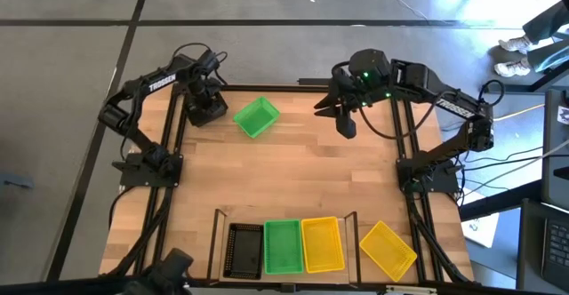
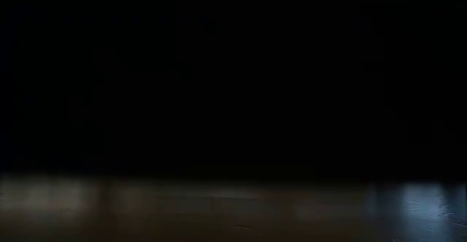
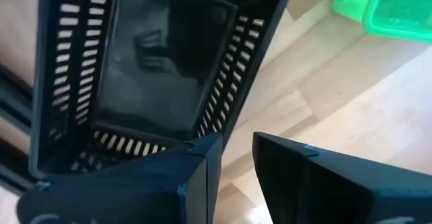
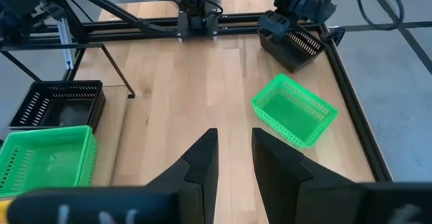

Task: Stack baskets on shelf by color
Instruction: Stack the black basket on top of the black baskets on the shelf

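Wooden shelf [image 1: 348, 233] at the near edge carries black [image 1: 244, 251], green [image 1: 283, 246] and yellow baskets [image 1: 322, 243]; another yellow basket [image 1: 388, 249] lies beside it. Farther off, a loose green basket [image 1: 256, 117] sits between the arms. Left gripper [image 3: 233, 160] hovers open over a black basket; right gripper [image 4: 234, 150] hovers empty, fingers apart. Low view is dark.

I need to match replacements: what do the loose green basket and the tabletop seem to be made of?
The green basket looks like moulded plastic: uniform bright colour, thin walls pierced by regular slots, slightly glossy. The tabletop looks like light wood, probably butcher-block style: narrow jointed strips with visible grain and a smooth satin finish.
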`<control>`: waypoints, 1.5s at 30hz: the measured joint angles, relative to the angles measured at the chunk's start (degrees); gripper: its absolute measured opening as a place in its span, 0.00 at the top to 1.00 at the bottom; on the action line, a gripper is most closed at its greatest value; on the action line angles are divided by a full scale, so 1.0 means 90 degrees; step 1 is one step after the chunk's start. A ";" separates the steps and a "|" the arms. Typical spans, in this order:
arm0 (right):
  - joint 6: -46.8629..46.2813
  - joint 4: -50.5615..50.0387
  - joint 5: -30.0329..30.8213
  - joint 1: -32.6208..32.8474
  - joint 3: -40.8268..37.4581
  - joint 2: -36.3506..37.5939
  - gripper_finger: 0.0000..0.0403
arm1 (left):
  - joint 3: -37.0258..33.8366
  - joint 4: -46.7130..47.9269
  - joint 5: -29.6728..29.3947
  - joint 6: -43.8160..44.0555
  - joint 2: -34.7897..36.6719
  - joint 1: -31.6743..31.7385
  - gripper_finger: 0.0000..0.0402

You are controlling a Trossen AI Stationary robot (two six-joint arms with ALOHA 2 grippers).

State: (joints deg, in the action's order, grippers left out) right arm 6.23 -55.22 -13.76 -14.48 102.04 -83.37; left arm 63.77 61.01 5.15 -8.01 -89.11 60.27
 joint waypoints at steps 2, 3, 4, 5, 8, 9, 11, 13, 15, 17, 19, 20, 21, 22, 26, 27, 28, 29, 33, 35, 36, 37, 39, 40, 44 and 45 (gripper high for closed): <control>-0.0001 0.0000 0.0002 -0.0002 -0.0001 0.0000 0.78 | 0.0000 -0.0007 0.0000 -0.0081 -0.0107 0.0000 0.81; -0.0013 0.0000 0.0000 0.0000 -0.0001 0.0000 0.78 | 0.0000 -0.0007 0.0005 -0.0160 -0.0159 -0.0002 0.81; -0.0038 0.0000 0.0000 0.0000 -0.0001 0.0000 0.78 | 0.0000 -0.0005 0.0003 -0.0223 -0.0216 -0.0002 0.81; -0.0116 0.0000 0.0000 0.0000 -0.0002 0.0000 0.78 | -0.0002 -0.0006 0.0003 -0.0293 -0.0266 0.0000 0.81; -0.0243 0.0003 -0.0003 0.0002 -0.0002 0.0000 0.78 | -0.0002 -0.0009 0.0002 -0.0354 -0.0385 -0.0001 0.81; -0.0289 0.0005 -0.0002 0.0002 -0.0002 0.0000 0.78 | -0.0002 -0.0011 0.0001 -0.0359 -0.0435 -0.0007 0.81; -0.0328 0.0005 -0.0002 0.0002 -0.0002 0.0000 0.78 | -0.0002 -0.0012 0.0002 -0.0372 -0.0514 -0.0007 0.81; -0.0329 0.0005 -0.0002 0.0002 -0.0002 0.0000 0.78 | -0.0002 -0.0009 0.0000 -0.0479 -0.0576 -0.0007 0.81; -0.0329 0.0005 -0.0002 0.0002 -0.0002 0.0000 0.78 | -0.0007 -0.0027 -0.0010 -0.0547 -0.0611 -0.0007 0.81; -0.0329 0.0007 -0.0002 0.0002 -0.0002 0.0000 0.78 | -0.0007 -0.0072 -0.0078 -0.0628 -0.0606 -0.0010 0.81; -0.0329 0.0007 0.0000 0.0002 -0.0002 0.0000 0.78 | -0.0007 -0.0090 -0.0192 -0.0629 -0.0606 -0.0033 0.81; -0.0329 0.0007 0.0000 0.0002 -0.0005 0.0000 0.78 | -0.0007 -0.0084 -0.0228 -0.0631 -0.0606 -0.0036 0.81; -0.0329 0.0007 0.0000 0.0002 -0.0005 0.0000 0.78 | -0.0007 -0.0078 -0.0274 -0.0636 -0.0606 -0.0036 0.81; -0.0329 0.0009 0.0000 0.0002 -0.0005 0.0000 0.78 | -0.0007 -0.0073 -0.0294 -0.0638 -0.0606 -0.0038 0.81; -0.0344 0.0010 0.0001 0.0002 -0.0005 0.0000 0.78 | -0.0007 -0.0043 -0.0295 -0.0677 -0.0606 -0.0036 0.81; -0.0344 0.0010 0.0006 0.0002 -0.0005 0.0000 0.78 | -0.0007 -0.0032 -0.0289 -0.0680 -0.0606 -0.0036 0.81; -0.0346 0.0012 0.0012 0.0002 -0.0005 0.0000 0.78 | -0.0007 -0.0011 -0.0291 -0.0680 -0.0606 -0.0036 0.81; -0.0349 0.0012 0.0012 0.0002 -0.0005 0.0000 0.78 | -0.0007 0.0000 -0.0289 -0.0680 -0.0606 -0.0036 0.81; -0.0351 0.0012 0.0012 0.0002 -0.0005 0.0000 0.78 | -0.0007 -0.0002 -0.0287 -0.0680 -0.0606 -0.0036 0.81; -0.0351 0.0012 0.0012 0.0002 -0.0005 0.0000 0.78 | -0.0007 0.0000 -0.0281 -0.0682 -0.0606 -0.0036 0.81; -0.0352 0.0012 0.0012 0.0002 -0.0005 0.0000 0.78 | -0.0007 0.0000 -0.0260 -0.0682 -0.0606 -0.0036 0.81; -0.0351 0.0014 0.0012 0.0002 -0.0005 0.0000 0.78 | -0.0007 0.0000 -0.0204 -0.0679 -0.0606 -0.0036 0.81; -0.0354 0.0012 0.0012 0.0002 -0.0005 0.0000 0.78 | -0.0007 0.0000 -0.0034 -0.0675 -0.0606 -0.0036 0.81; -0.0354 0.0015 0.0012 0.0002 -0.0005 0.0000 0.78 | -0.0007 0.0000 0.0015 -0.0677 -0.0606 -0.0038 0.81; -0.0354 0.0014 0.0015 0.0002 -0.0005 0.0000 0.78 | -0.0007 0.0000 0.0039 -0.0670 -0.0606 -0.0037 0.81; -0.0354 0.0014 0.0015 0.0002 -0.0005 0.0000 0.78 | -0.0007 0.0000 0.0037 -0.0636 -0.0606 -0.0037 0.81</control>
State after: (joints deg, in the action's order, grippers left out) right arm 3.05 -55.10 -13.63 -14.46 102.00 -83.37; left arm 63.70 61.01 5.48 -13.74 -94.56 59.94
